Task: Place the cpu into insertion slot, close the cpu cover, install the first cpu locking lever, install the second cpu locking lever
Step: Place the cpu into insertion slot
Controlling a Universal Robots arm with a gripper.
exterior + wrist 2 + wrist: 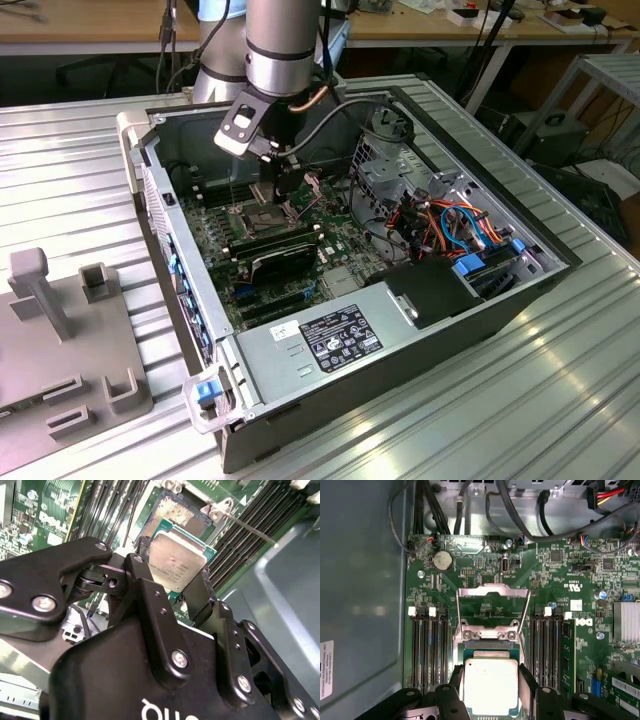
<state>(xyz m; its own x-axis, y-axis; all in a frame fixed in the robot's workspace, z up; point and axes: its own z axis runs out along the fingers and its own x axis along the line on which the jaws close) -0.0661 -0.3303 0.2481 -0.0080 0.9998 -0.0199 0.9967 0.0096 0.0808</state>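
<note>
**Holding cpu over slot: step 1 in hand**

Pinching the cpu (490,685) w/ the gripper (491,692), fingers (527,682) clamped on two opposite edges, metal top facing up in both wrist views. Hovering over the near part of the insertion slot (175,516). Judging step 1 of 4 in hand: chip not seated, pin field partly bare beyond it. Calls for squaring chip to rim, keeping it level and lowering straight w/o dragging across pins.

Noting the cpu cover (493,588) tipped open beyond the slot, so steps 2–4 look undone. Spotting a thin rod (250,528) standing free by the slot, prob. a locking lever; can't pick out the 2nd. Seeing memory slots (427,650) on both sides.

Placing the slot, in the exterior view, at approx. 10 o'clock from the middle of the computer case (420,390), w/ the power supply (325,340) at 6 o'clock from it and the cable bundle (455,225) at 3. Missing: chip underside, near slot edge, any corner mark.
</note>
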